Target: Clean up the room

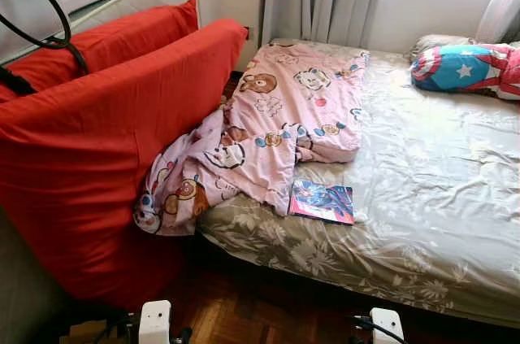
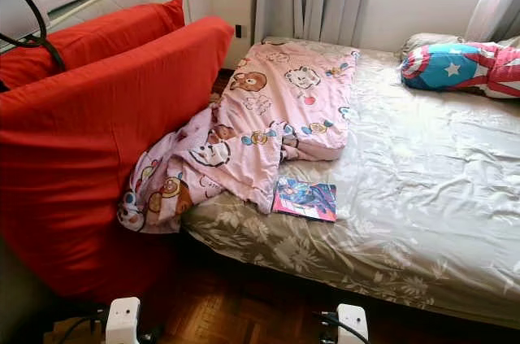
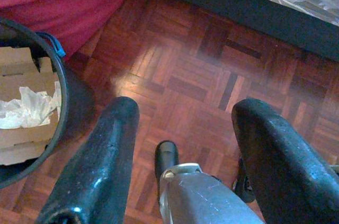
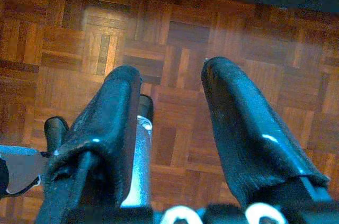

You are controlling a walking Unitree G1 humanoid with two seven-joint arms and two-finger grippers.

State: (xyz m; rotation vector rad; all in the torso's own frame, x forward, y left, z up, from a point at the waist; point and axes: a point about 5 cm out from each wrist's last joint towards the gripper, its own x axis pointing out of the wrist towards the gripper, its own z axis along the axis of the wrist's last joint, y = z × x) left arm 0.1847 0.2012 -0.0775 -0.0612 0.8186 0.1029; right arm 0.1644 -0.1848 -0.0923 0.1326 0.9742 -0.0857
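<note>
you had both arms hanging low over the parquet, left gripper [image 3: 183,128] and right gripper [image 4: 169,102] spread wide and empty. the crumpled pink cartoon-print blanket [image 1: 268,128] spilled off the bed's left edge at frame centre, likely needing straightening, the glossy comic book [image 1: 322,201] just beside it.

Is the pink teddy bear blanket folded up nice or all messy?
Messy. The pink blanket lies crumpled on the bed, with one end spilling over the edge beside the red cushion.
</note>
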